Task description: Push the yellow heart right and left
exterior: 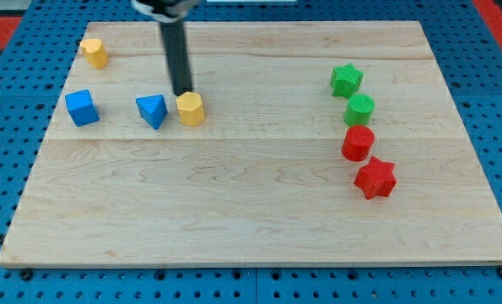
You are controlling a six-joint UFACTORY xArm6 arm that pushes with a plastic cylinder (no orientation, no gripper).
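Resting at the yellow hexagon's [191, 109] far-left edge, my tip [183, 92] holds nothing. Judging by looks, it's light, rigid, slippery; push its flat side squarely.

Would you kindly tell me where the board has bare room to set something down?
Free: the middle, between yellow block and green star; also the bottom strip. Crowded: the left by my tip, and the right column.

High oblique view over wooden board [259, 194]
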